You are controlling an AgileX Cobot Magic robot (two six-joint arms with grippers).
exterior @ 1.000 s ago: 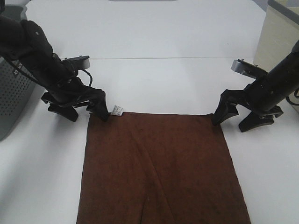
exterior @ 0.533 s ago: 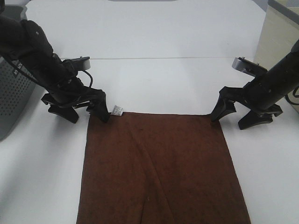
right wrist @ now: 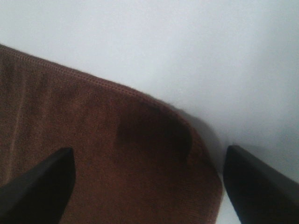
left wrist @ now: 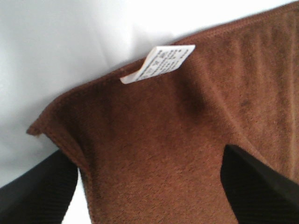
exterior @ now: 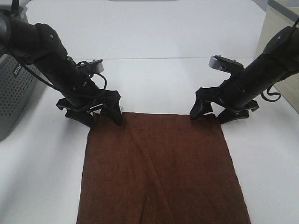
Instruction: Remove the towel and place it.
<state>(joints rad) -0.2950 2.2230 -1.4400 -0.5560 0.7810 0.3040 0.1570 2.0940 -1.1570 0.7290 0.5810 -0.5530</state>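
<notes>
Towel (exterior: pixel 161 168) lies spread on worktop (exterior: pixel 163 42); left end effector (exterior: pixel 103 121) and right end effector (exterior: pixel 210 116) straddle its far corners, jaws wide.

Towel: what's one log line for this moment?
dark brown terry towel: spread on white table | left pincer: open, astride corner with white tag | right pincer: open, astride other corner
</notes>
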